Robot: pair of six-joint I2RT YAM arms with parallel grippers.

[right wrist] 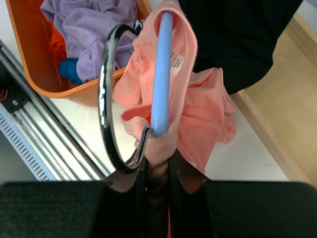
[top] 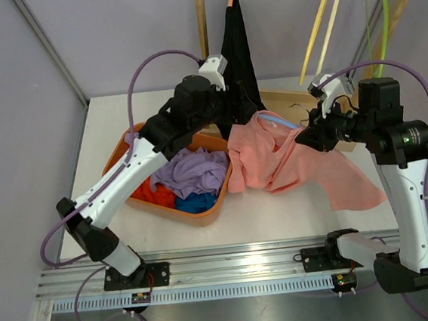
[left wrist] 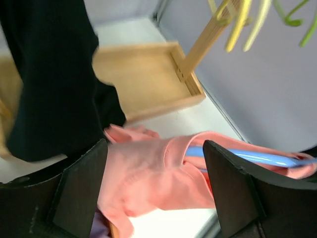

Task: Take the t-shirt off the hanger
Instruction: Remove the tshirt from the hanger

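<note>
A pink t-shirt [top: 275, 162] hangs on a light blue hanger [top: 277, 119] with a black hook [right wrist: 104, 99], held above the table. My right gripper [top: 306, 135] is shut on the hanger's arm beside the neck, through the shirt's shoulder cloth, as the right wrist view shows [right wrist: 157, 148]. The hanger bar [right wrist: 161, 69] runs through the collar [right wrist: 183, 54]. My left gripper [top: 229, 122] is open at the shirt's left side. In the left wrist view its fingers [left wrist: 81, 188] straddle a bunch of the pink cloth [left wrist: 148, 168] without closing on it [left wrist: 156, 183]. The blue bar [left wrist: 247, 157] shows there too.
An orange basket [top: 196, 215] with purple, red and blue clothes sits under my left arm. A black garment [top: 237, 44] hangs on the rack behind. A wooden tray [top: 284, 100] lies at the back. Yellow hangers [top: 322, 25] and a green one [top: 382, 15] hang at the upper right.
</note>
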